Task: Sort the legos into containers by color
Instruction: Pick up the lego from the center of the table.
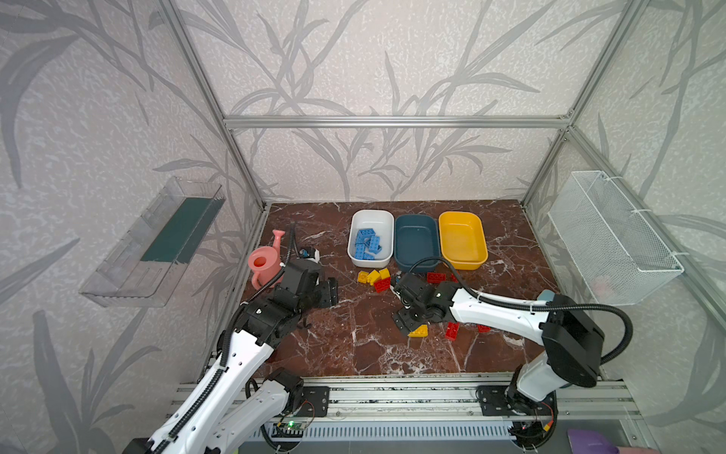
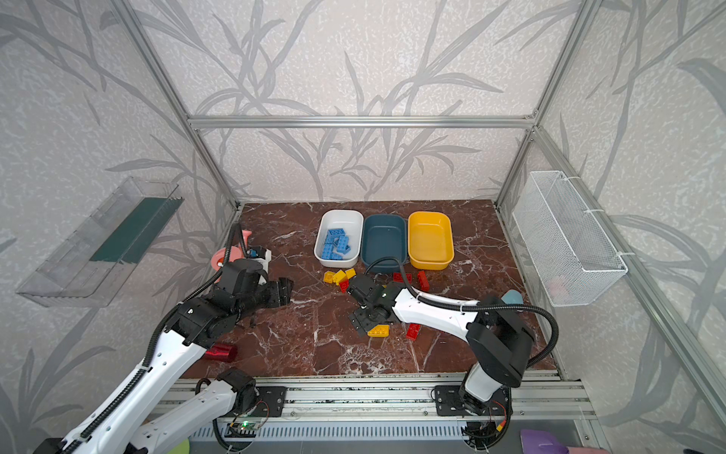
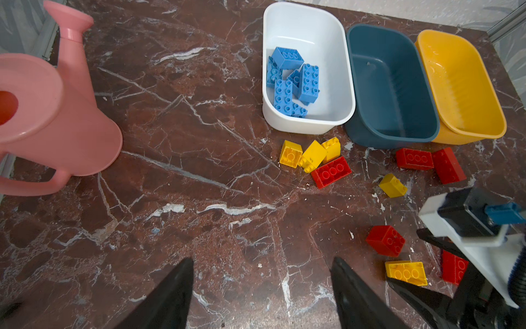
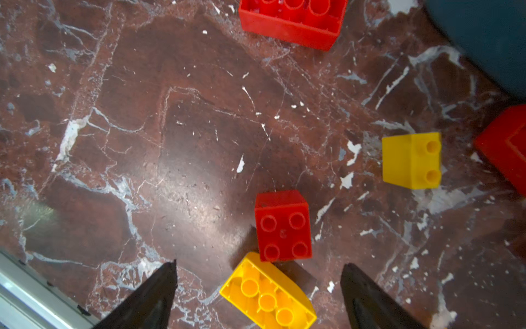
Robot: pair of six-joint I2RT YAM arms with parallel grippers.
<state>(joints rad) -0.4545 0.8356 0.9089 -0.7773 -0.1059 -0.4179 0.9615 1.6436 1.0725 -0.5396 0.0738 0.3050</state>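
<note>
Hovering low over the counter [image 3: 199, 213], the right pincer [image 4: 259, 266] has its jaws spread wide and grips nothing. The yellow oblong brick [image 4: 267, 296] lies between the two tips, hollow side up and skewed to the line of the jaws. A red square brick [image 4: 281, 228] sits just beside one of its corners; whether the two touch I cannot tell.

The step in hand looks like picking up that red brick; the yellow tub [image 1: 461, 239] is empty at the far end of the row. To do it well:

- Keep the wrist lined up so the pads meet the brick's flat sides squarely. Closing on the corners would likely spin it away.
- Bring the tips down on either side of the red brick, clear of the yellow one, so as not to catch both.
- Close gently, since smooth plastic may slip.
- Lift high enough to clear the tub rims on the way across; the teal tub is also empty.

The blue bricks [image 1: 367, 243] are all in the white tub [image 1: 383, 228]. Red bricks [image 3: 414, 159] and a yellow cluster [image 3: 310, 153] lie loose in front of the tubs.

The left pincer [image 3: 262, 260] is also wide and empty over bare counter, well apart from the work and near the pink watering can [image 3: 57, 114].
</note>
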